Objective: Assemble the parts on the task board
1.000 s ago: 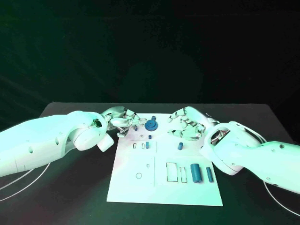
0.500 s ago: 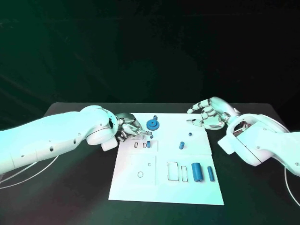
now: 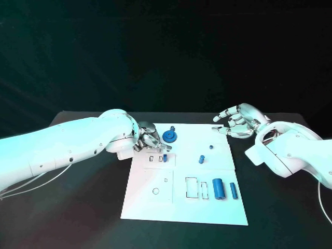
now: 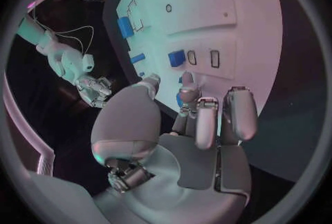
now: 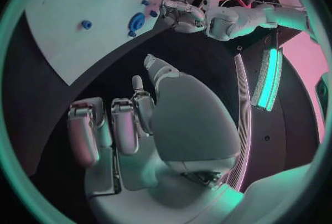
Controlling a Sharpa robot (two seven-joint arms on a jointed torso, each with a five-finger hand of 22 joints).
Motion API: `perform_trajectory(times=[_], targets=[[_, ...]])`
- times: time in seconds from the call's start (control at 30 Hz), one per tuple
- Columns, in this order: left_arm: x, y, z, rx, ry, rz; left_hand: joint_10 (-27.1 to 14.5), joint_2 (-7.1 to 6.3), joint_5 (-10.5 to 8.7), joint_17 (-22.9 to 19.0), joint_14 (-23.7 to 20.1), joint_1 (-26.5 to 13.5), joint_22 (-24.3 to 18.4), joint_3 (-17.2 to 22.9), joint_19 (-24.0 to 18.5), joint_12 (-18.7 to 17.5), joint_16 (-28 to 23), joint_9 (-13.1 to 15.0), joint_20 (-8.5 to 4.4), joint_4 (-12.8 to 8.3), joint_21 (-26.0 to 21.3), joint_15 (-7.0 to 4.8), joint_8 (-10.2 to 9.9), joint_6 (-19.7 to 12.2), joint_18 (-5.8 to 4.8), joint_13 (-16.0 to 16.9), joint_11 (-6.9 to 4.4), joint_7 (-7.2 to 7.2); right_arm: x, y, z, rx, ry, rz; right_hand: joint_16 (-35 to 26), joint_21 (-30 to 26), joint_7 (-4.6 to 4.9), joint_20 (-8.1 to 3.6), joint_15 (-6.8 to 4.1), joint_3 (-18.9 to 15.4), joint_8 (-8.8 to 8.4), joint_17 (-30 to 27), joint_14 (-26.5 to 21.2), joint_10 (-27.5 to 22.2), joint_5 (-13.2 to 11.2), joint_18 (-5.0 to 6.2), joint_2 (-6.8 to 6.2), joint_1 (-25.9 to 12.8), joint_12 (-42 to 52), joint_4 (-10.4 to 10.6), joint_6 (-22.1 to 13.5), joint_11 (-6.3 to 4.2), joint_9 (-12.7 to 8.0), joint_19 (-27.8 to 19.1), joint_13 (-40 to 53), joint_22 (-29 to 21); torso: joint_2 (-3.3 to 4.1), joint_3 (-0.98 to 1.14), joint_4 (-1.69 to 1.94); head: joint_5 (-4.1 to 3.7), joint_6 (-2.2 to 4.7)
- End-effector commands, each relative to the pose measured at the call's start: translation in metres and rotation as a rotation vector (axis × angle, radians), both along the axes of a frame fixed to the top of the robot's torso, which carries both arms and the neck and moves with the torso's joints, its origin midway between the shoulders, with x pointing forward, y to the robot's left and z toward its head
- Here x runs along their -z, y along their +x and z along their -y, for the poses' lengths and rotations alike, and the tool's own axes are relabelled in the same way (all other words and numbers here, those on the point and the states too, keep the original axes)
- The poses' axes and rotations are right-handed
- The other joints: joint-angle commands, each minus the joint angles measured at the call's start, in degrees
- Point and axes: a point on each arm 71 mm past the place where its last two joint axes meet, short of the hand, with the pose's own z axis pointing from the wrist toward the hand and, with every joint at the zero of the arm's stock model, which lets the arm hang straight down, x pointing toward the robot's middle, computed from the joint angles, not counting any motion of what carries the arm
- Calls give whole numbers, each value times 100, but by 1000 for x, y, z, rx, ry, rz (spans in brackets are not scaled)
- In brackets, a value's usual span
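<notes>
A: Changes since the earlier frame?
B: The right robot hand (image 3: 237,121) has drawn back off the white rectangular task board (image 3: 211,212) to the black bench (image 3: 84,207) beyond its far right corner. The left robot hand (image 3: 147,137) has come in over the board's left edge, down by the small slots.

A: Stock, near to far?
B: Near end: two blue cylindrical pegs, the stout one (image 3: 218,188) and the thin one (image 3: 233,190), lying loose just beside empty rectangular outlines (image 3: 191,188); a small ring mark (image 3: 155,191) to their left. Middle: a short blue peg (image 3: 201,160); a small blue block (image 3: 164,158) by the slots, just beside the left fingertips. Far end: a blue round gear-like piece (image 3: 169,137) and a tiny blue stud (image 3: 210,147).

A: Hands?
B: Right: fingers loosely curled and apart, nothing in them. Left: fingers bent down at the board; cannot tell whether they pinch anything.

A: Progress?
B: Judged early. Most pieces look unseated; the near pegs are untouched.
</notes>
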Motion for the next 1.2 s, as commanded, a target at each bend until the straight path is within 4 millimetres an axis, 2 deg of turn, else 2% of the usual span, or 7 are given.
perform_trajectory(times=[0.03,0.17,0.43,1.03,1.2], targets=[[1,0,3,43,68,-30,39,32,0,1409,551,-59,18,-39,64,30,38,12,-2,8,28,-37,39,14,-81,6,-7,-49,0,1,0,-8,0,-10,-22,-4,-4,-42,-50,34,19,1050,489,6,11,-66,-37,-39,19,-10,-32,-19,5,562,478,1463,-3,-4,-1,-8,-5],[2,1,6,55,76,-40,35,64,2,1417,554,-30,31,-40,70,31,42,24,-6,-1,34,-42,45,9,-84,6,-11,-54,0,1,1,-6,-3,-11,-24,-5,-4,-42,-50,39,22,1047,488,3,14,-66,-43,-44,16,-8,-37,-19,5,562,475,1463,0,-7,8,-18,0],[5,4,14,71,88,-56,21,167,2,1421,556,223,67,-5,81,38,43,79,-18,-20,51,-51,52,-32,-90,22,-19,-60,0,2,1,-6,-5,-10,-22,-6,-3,-42,-49,45,25,1050,489,2,17,-65,-48,-52,15,-5,-44,-19,4,562,474,1462,2,-5,2,-10,11],[16,3,17,95,117,-101,2,197,1,1445,564,424,97,31,89,37,53,114,-17,-28,65,-49,51,-46,-95,24,-18,-58,0,4,0,-10,-5,2,-18,-1,-2,-42,-49,59,33,1059,491,-2,24,-67,-50,-63,12,2,-52,-18,5,565,470,1466,0,-10,1,-35,4],[16,2,17,94,110,-108,-7,254,1,1441,562,569,107,96,89,37,51,135,-16,-37,70,-50,51,-46,-97,28,-20,-60,0,4,-1,-10,-6,0,-18,-1,-2,-42,-49,59,33,1059,491,-2,24,-67,-50,-63,12,2,-52,-18,5,565,470,1466,-4,-10,5,-30,0]])
